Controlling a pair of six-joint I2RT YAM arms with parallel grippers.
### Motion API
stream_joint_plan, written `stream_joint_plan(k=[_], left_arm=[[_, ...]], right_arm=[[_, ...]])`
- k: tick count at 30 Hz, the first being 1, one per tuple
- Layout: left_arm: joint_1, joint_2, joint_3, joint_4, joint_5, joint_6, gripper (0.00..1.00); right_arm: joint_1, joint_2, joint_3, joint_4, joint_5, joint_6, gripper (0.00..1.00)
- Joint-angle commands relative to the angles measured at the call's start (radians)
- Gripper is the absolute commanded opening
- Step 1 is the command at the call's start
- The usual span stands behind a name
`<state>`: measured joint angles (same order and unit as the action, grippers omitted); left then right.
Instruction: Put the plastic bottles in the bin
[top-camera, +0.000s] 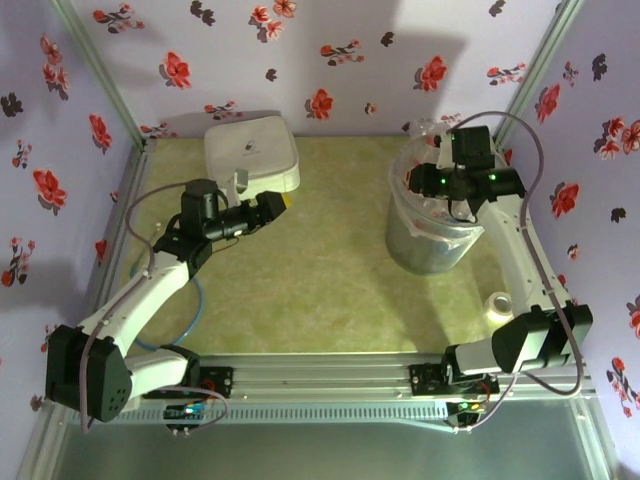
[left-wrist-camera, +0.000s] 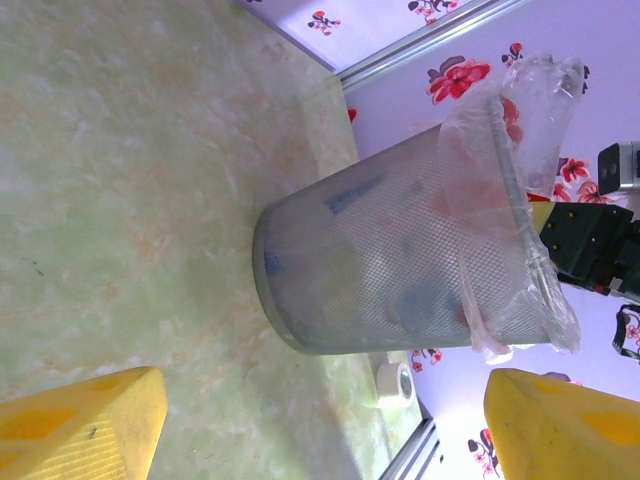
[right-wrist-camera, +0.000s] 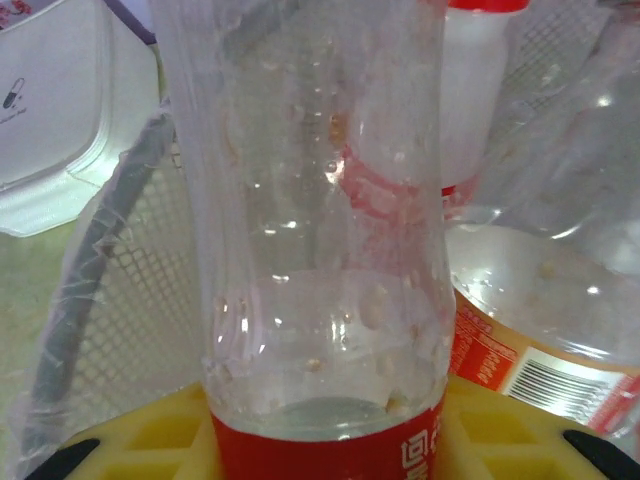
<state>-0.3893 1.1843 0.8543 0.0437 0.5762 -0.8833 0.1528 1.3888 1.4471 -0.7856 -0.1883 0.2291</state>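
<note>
While the right jaws are gripping a clear red-labelled plastic bottle (right-wrist-camera: 320, 250), apparently for dropping, they are hanging at the mouth of the round grey bag-lined bin (top-camera: 432, 245), where other bottles (right-wrist-camera: 530, 340) are lying. Behind them the right arm (top-camera: 522, 255) is reaching forward, wrist tipping downward. Across the scene the left jaws are standing open and empty above the green desk (top-camera: 320, 300).

Left of the bin (top-camera: 400, 215) the counter (top-camera: 320, 290) lies bare and wide. The left fingers (left-wrist-camera: 80, 430), spread with nothing between them, face the bin across open surface. Over the bin's mouth the right fingers (right-wrist-camera: 160, 435) and the bottle (right-wrist-camera: 325, 250) they clamp block the way in. Inside, other bottles (right-wrist-camera: 540, 340) pile up, seemingly near the rim. A white box (top-camera: 250, 150) sits well left of the bin, and a tape roll (top-camera: 497, 305) lies near its right side.
</note>
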Motion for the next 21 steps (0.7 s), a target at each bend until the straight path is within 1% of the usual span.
stream_joint_plan(k=[1, 3, 6, 8, 13, 16, 21], left_arm=[[0.006, -0.001, 0.001, -0.001, -0.009, 0.027, 0.83], [0.006, 0.002, 0.003, -0.004, -0.007, 0.030, 0.83], [0.006, 0.003, 0.004, -0.011, -0.007, 0.035, 0.83], [0.005, 0.003, 0.002, -0.010, -0.008, 0.037, 0.83], [0.006, 0.001, -0.010, -0.005, -0.007, 0.038, 0.83], [0.006, -0.005, -0.018, -0.010, -0.007, 0.044, 0.83], [0.005, -0.012, -0.020, -0.028, -0.007, 0.058, 0.83]], right_arm=[[-0.008, 0.005, -0.074, -0.072, 0.035, 0.043, 0.18], [-0.007, -0.018, -0.057, -0.095, 0.043, 0.044, 0.26], [-0.008, -0.053, 0.035, -0.160, 0.095, 0.034, 0.38], [-0.011, -0.064, 0.128, -0.213, 0.135, 0.020, 0.55], [-0.016, -0.035, 0.330, -0.330, 0.225, -0.013, 0.78], [-0.026, 0.009, 0.426, -0.359, 0.276, -0.029, 0.81], [-0.042, 0.110, 0.563, -0.399, 0.311, -0.032, 0.80]])
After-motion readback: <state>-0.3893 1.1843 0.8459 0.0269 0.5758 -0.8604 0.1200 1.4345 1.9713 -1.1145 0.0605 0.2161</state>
